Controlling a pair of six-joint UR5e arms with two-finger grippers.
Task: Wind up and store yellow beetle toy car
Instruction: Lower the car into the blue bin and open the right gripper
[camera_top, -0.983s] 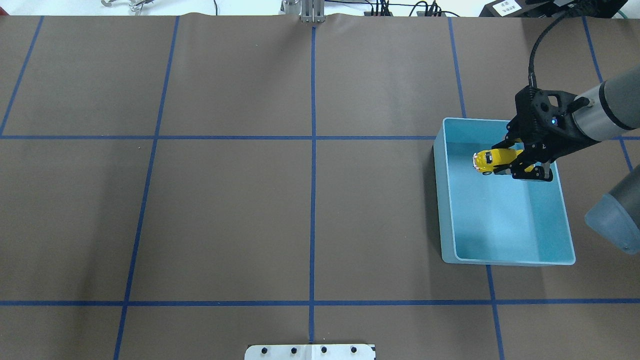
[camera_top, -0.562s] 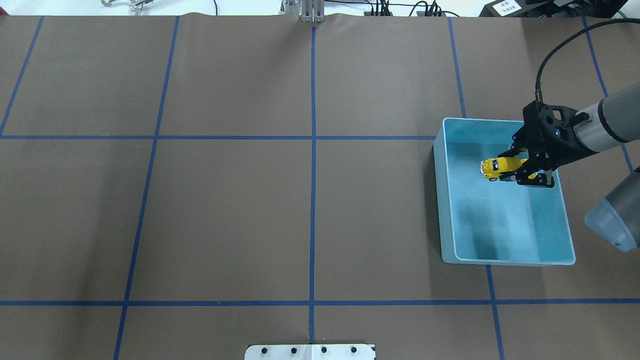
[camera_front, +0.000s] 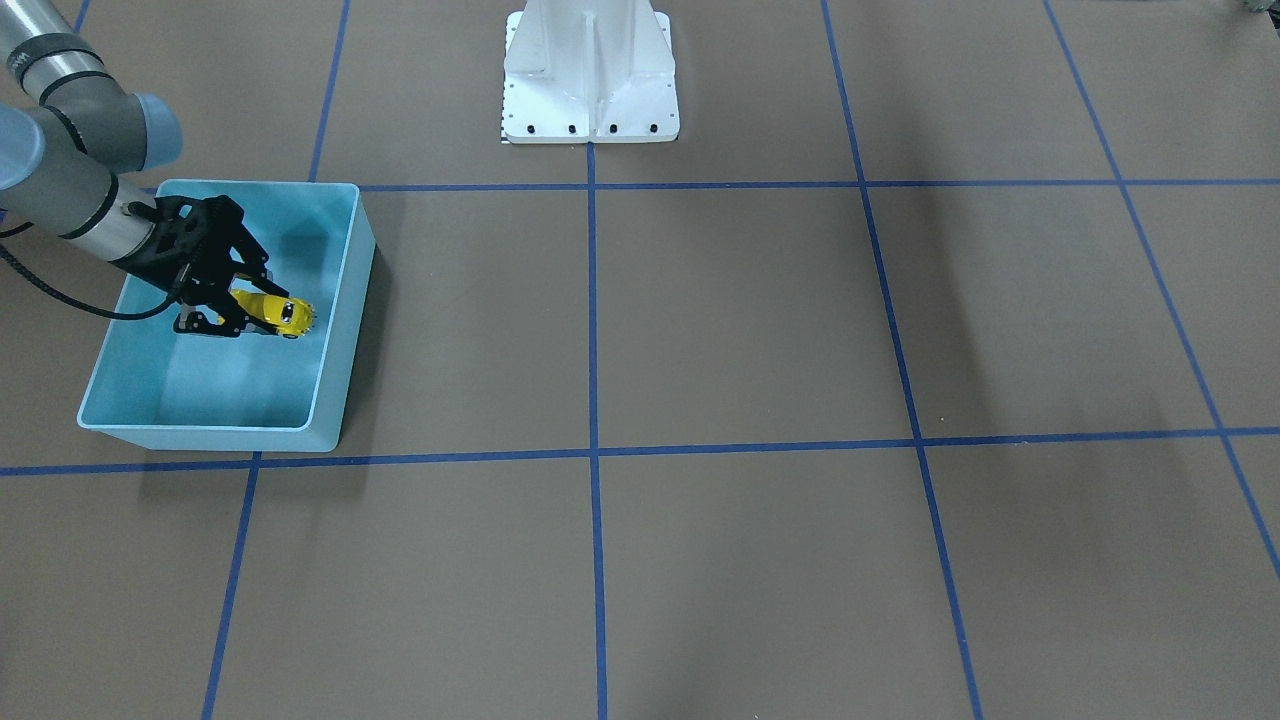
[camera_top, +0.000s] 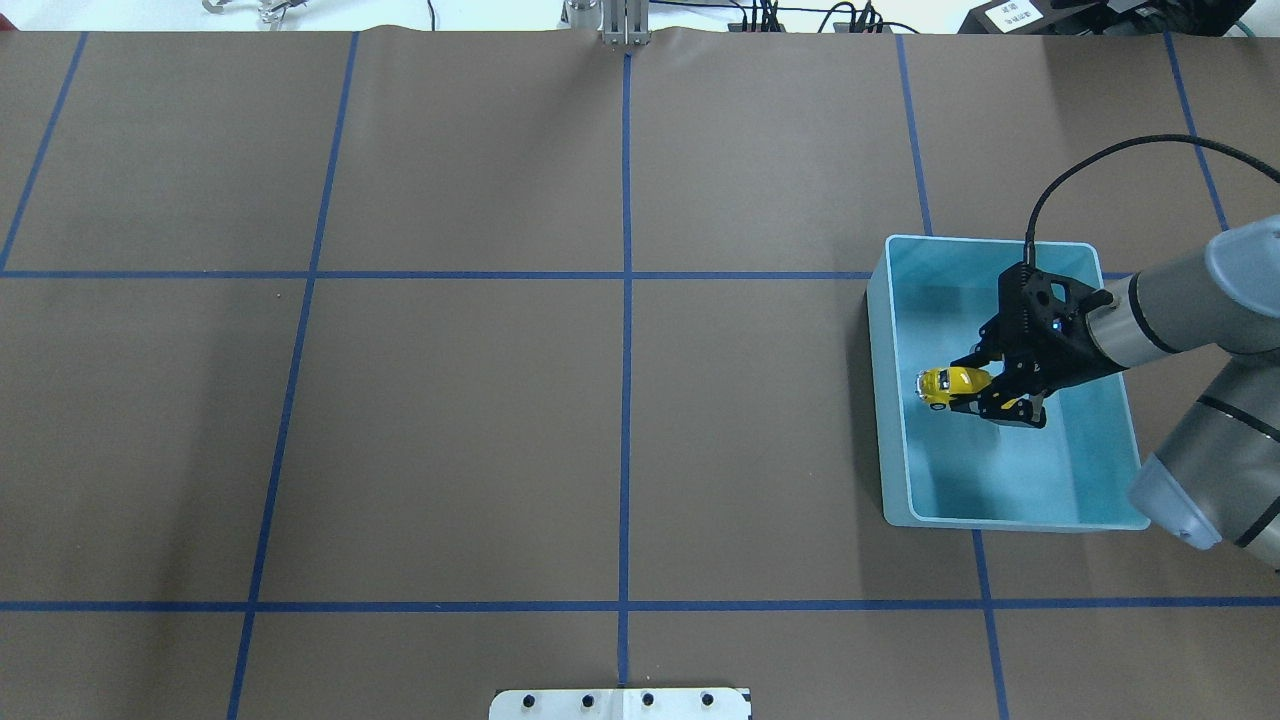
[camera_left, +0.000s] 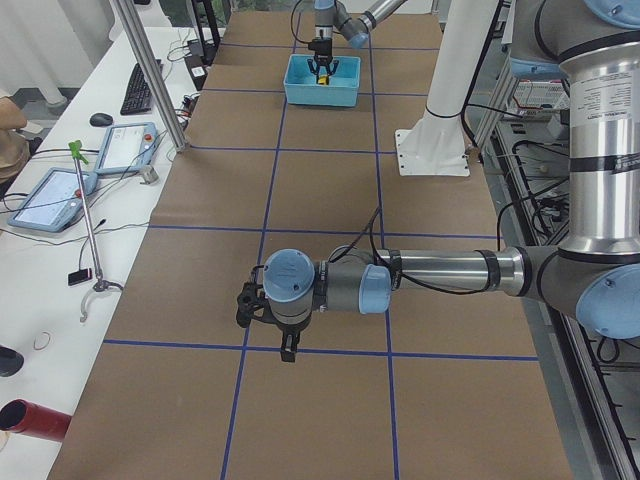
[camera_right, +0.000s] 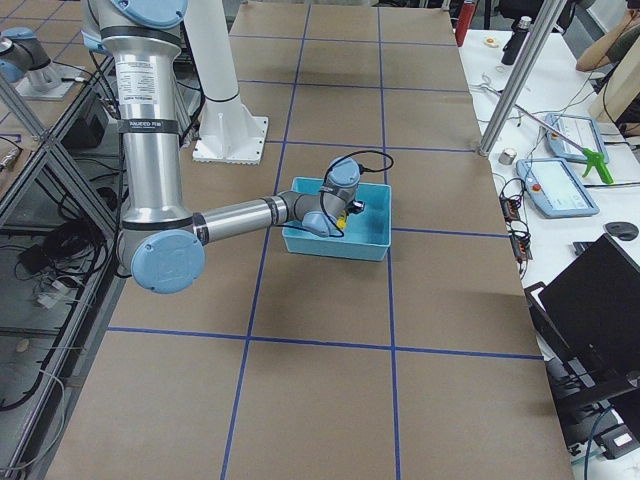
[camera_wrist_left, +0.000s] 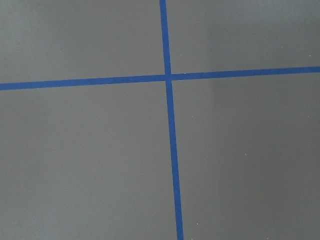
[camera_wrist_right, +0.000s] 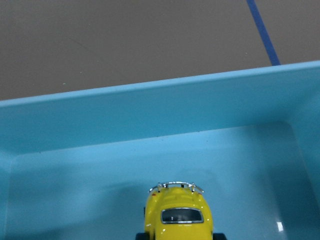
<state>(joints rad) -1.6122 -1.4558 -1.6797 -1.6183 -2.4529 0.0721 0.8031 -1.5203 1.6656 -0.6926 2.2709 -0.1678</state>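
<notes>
The yellow beetle toy car (camera_top: 944, 383) is held in my right gripper (camera_top: 985, 398), which is shut on its rear. The gripper holds it low inside the light-blue bin (camera_top: 884, 420), near the bin's wall on the table-centre side. The front-facing view shows the car (camera_front: 281, 313) at the gripper (camera_front: 235, 310) within the bin (camera_front: 345, 330). The right wrist view shows the car's roof and window (camera_wrist_right: 178, 215) over the bin floor, facing a bin wall (camera_wrist_right: 150, 115). My left gripper (camera_left: 262, 325) shows only in the exterior left view, low over the table; it is open.
The brown table cover is marked with blue tape lines (camera_top: 625, 300). The robot's white base (camera_front: 590, 70) stands at the table's robot side. The left wrist view shows only a tape cross (camera_wrist_left: 168, 77). Tablets and a keyboard lie on a side desk (camera_left: 60, 190).
My right gripper has moved with the car down into the bin and toward the robot's side, ending near the bin's wall on the table-centre side.
</notes>
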